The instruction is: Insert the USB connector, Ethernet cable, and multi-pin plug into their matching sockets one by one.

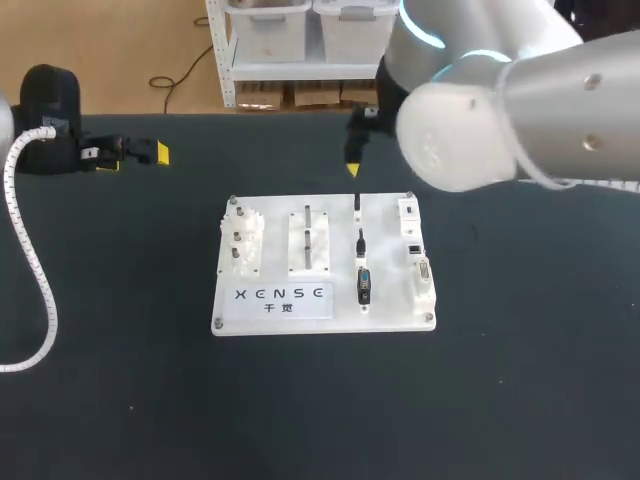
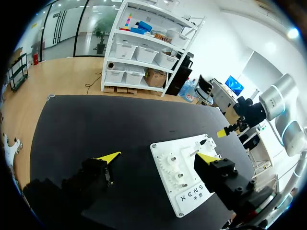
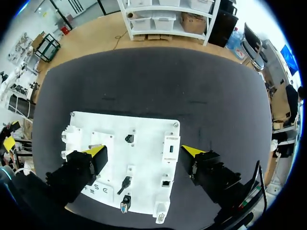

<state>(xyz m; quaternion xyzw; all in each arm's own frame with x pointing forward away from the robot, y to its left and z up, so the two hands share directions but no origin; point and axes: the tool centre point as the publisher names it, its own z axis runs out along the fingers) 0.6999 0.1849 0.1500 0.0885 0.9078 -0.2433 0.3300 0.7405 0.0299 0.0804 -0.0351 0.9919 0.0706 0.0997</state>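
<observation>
Right claw point(image 3: 144, 150) spread over board point(image 3: 146, 132), left claw point(image 2: 159, 156) spread, sockets point(image 3: 169, 147) plainest from right wrist

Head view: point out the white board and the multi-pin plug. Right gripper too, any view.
white board point(image 1: 385, 315), head view, bare surface near its front edge.
multi-pin plug point(image 1: 363, 285), head view, its dark body.
right gripper point(image 3: 144, 152), right wrist view, midway between its yellow tips.

L fingers point(image 2: 108, 156) wide apart, empty; R fingers point(image 3: 95, 151) same.

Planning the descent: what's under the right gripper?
The white board, plugs and sockets showing between the right gripper's fingers. One finger covers part of its gear side.
</observation>
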